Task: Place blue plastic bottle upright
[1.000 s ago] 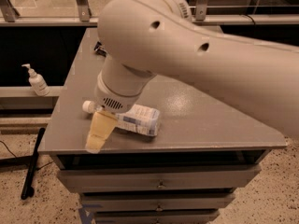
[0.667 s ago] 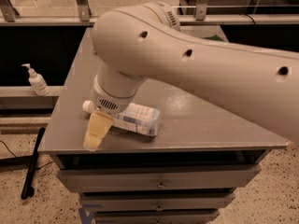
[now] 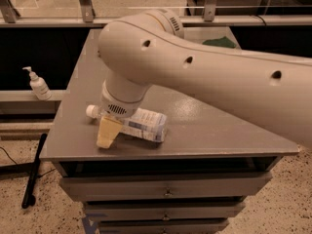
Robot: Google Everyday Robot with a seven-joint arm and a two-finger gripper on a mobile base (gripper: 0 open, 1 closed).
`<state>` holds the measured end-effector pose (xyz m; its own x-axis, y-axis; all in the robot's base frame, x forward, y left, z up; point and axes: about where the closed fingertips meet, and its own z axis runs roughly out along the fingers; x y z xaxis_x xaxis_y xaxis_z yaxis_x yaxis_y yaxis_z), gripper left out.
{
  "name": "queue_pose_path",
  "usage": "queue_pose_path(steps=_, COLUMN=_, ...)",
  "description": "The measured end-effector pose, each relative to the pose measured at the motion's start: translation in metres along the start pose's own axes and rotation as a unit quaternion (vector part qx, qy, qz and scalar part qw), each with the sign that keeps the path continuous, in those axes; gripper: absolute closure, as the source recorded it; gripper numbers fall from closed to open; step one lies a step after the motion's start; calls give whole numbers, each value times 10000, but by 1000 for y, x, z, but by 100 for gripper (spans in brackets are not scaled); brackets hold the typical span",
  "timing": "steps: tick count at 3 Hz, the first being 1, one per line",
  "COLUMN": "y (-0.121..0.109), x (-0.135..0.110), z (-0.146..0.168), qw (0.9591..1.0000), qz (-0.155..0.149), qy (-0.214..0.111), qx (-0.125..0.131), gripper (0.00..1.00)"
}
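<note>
Cream arm point(image 3: 195, 67) low over table point(image 3: 219, 130), claw point(image 3: 108, 133) at neck of sideways blue plastic bottle point(image 3: 146, 125), grip unclear

Large cream robot arm point(image 3: 204, 67): smooth moulded plastic shell, soft sheen.
Pale yellow gripper point(image 3: 108, 134), at table's front-left over bottle's neck: matt, rubbery look.
Blue plastic bottle point(image 3: 146, 125) with white cap and pale blue-and-white label: clear glossy plastic, label satin.
Grey table point(image 3: 209, 126): smooth top, dull sheen with light reflections.
Speckled floor point(image 3: 287, 204): terrazzo-like, matt.
Small white pump dispenser point(image 3: 38, 84): smooth plastic.
</note>
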<state>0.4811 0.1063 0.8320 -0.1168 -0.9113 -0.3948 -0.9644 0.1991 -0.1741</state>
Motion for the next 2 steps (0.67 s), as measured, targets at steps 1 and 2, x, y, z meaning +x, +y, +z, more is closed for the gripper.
queue_pose_path(steps=1, y=-5, x=5, z=-1, qw=10000, qz=-4, qy=54, qx=55, gripper=47)
queue_pose_path(steps=2, y=-10, x=6, z=-3, qw=9999, qz=-16, qy=89, qx=86, gripper=69)
